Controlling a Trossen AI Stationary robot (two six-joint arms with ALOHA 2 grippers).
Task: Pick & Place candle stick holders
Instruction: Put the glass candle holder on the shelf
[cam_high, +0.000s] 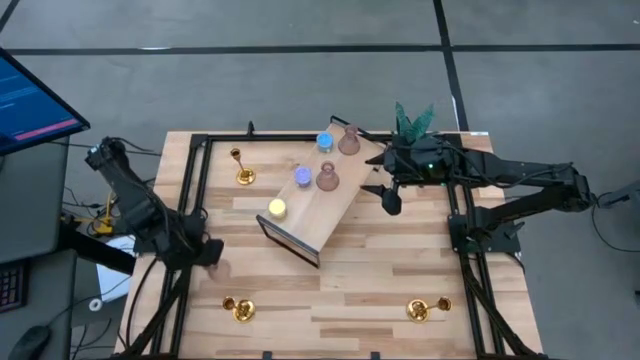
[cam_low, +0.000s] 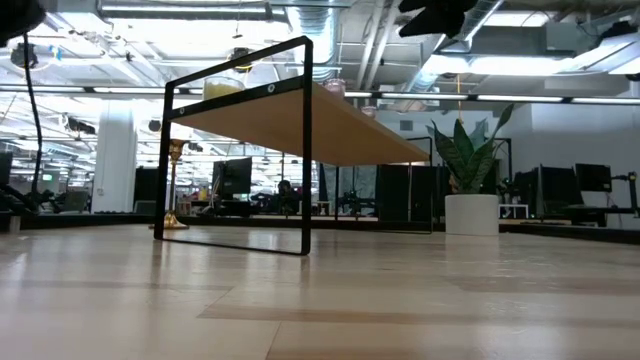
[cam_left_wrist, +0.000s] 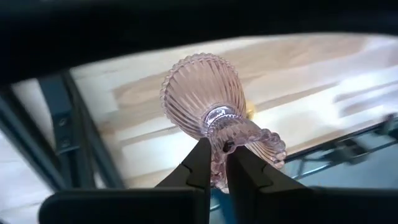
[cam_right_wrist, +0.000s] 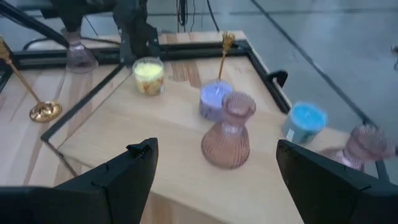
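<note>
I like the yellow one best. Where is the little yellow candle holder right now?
In the high view the yellow holder sits on the raised wooden shelf, at its end nearer the left arm, next to the violet holder.

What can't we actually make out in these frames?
- Left claw shut on the pink holder: in the high view the arm hides the grip.
- Shelf top, low view: seen from below, so the holders on it are hidden.
- Right claw, open over the shelf: low view cuts it off at the top edge.
</note>
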